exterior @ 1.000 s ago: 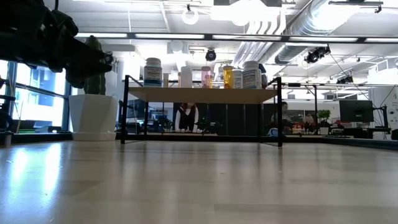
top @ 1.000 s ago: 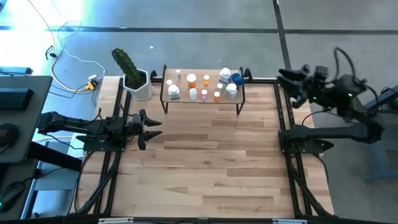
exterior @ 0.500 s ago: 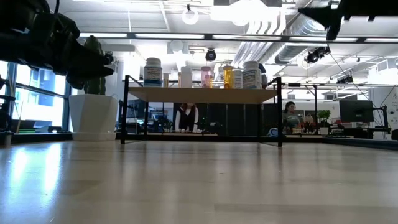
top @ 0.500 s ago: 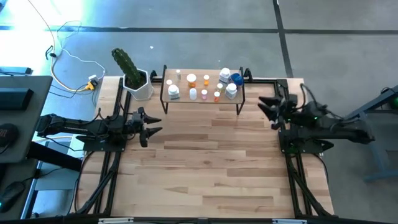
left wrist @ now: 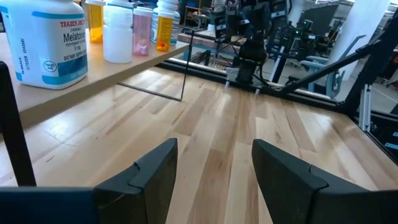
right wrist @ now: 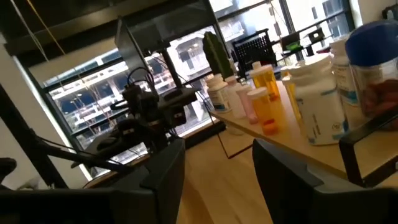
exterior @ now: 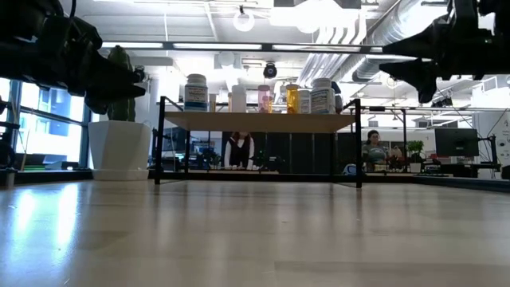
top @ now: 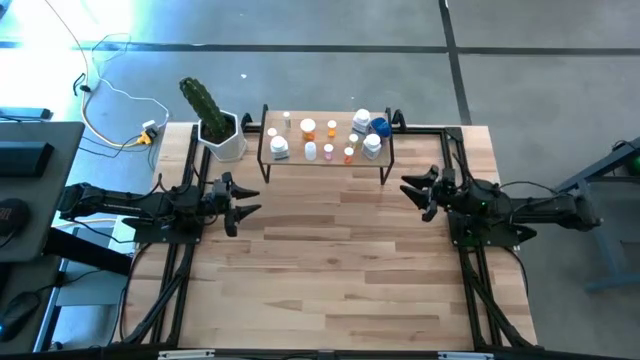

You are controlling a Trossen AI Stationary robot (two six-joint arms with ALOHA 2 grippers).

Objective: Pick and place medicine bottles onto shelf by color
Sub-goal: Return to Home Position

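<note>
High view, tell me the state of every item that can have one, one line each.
Left tool: open, empty, at the table's left edge.
Right tool: open, empty, over the table's right side.
Shelf: standing at the table's far edge, loaded.
Medicine bottles: upright on the shelf.
Cactus pot: upright, beside the shelf.

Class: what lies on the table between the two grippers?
In the high view, only bare table lies between the left gripper and the right gripper.
</note>
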